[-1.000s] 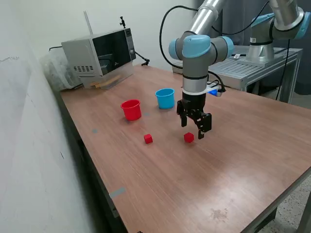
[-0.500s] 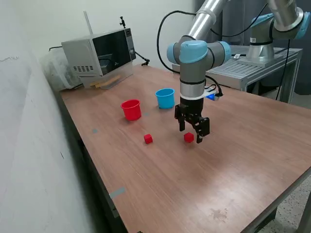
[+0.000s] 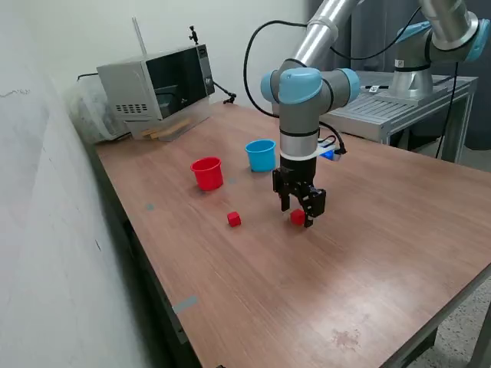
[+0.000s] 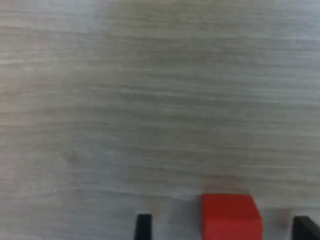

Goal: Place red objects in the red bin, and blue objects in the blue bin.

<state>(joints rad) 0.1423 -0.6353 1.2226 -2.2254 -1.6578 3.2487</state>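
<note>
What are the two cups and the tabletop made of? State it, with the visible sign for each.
Red cup and light blue cup: probably moulded plastic, going by the uniform saturated colour and thin rims. Tabletop: wood or wood-look laminate, with brown grain lines and a soft sheen; which one is unclear.

The end effector (image 3: 297,212) partly hides one red cube (image 3: 296,218); the wrist view crops both fingertips (image 4: 144,226).
</note>
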